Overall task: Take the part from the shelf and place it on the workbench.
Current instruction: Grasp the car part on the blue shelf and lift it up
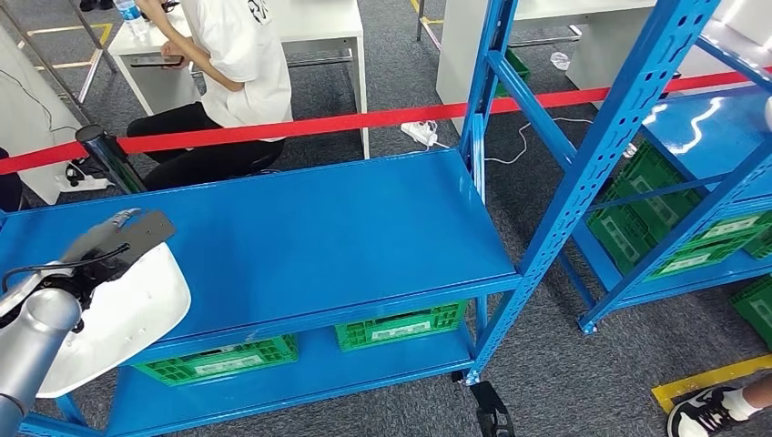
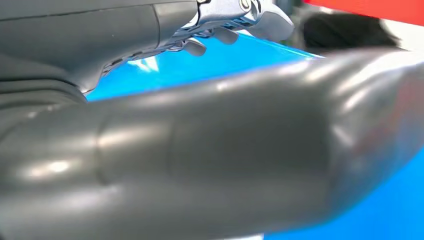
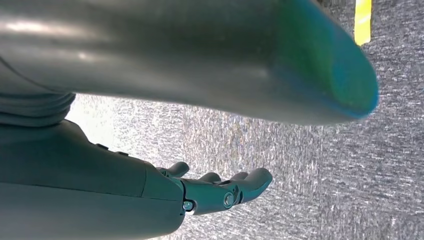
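A large white rounded part (image 1: 127,314) lies at the front left of the blue shelf board (image 1: 300,237) and reaches past its front edge. My left hand (image 1: 118,238) is right above it, with its fingers pointing across the board. In the left wrist view the thick thumb of the left hand (image 2: 200,150) runs across the picture. The fingers (image 2: 225,35) stretch out beyond it, and bare blue shelf (image 2: 220,62) shows between them. I see no grip on the part. My right hand (image 3: 220,192) hangs over grey carpet, its fingers loosely apart and holding nothing.
Two green crates (image 1: 401,326) stand on the lower shelf. A second blue rack (image 1: 692,182) with more green crates is at the right. Behind a red barrier tape (image 1: 364,118) a person (image 1: 237,64) sits at a white table. A person's shoe (image 1: 705,410) is at the bottom right.
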You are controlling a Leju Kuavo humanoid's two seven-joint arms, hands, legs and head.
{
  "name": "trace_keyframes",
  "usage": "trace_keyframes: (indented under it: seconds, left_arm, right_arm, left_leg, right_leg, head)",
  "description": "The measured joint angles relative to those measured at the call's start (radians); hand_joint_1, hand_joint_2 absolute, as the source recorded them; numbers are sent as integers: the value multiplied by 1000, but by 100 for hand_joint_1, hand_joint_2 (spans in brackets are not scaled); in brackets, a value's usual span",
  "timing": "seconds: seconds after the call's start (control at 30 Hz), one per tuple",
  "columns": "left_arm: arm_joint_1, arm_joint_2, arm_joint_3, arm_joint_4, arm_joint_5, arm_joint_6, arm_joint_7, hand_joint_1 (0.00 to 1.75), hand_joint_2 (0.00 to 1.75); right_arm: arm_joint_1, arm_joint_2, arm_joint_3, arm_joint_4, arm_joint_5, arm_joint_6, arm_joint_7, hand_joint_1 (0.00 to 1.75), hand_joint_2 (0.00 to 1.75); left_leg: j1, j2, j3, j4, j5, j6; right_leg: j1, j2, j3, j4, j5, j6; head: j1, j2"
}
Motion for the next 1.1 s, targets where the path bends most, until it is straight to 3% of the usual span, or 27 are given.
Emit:
trace_keyframes:
  seconds: [0.2, 0.47, 0.6, 1.1]
  left_arm:
    - [0, 9, -2, 18, -83, 75, 145, 0, 0]
    - [0, 11, -3, 25, -85, 76, 148, 0, 0]
    - [1, 12, -3, 27, -83, 74, 151, 0, 175]
    - [11, 13, -3, 31, -82, 69, 138, 0, 175]
  right_arm:
    - [-1, 0, 0, 0, 12, -1, 1, 0, 0]
    - [-2, 0, 0, 0, 12, -1, 1, 0, 0]
    - [-2, 0, 0, 0, 13, -1, 1, 0, 0]
    - [-4, 0, 0, 0, 15, -5, 17, 0, 0]
  left_leg:
    - [1, 0, 0, 0, 2, 3]
    - [1, 0, 0, 0, 3, 2]
    - [1, 0, 0, 0, 3, 2]
    - [1, 0, 0, 0, 3, 2]
  right_leg:
    - [-2, 0, 0, 0, 1, 3]
    - [-2, 0, 0, 0, 1, 3]
    - [-2, 0, 0, 0, 1, 3]
    - [-2, 0, 0, 0, 1, 3]
  head:
    - [0, 0]
    - [0, 0]
    - [0, 0]
    - [0, 0]
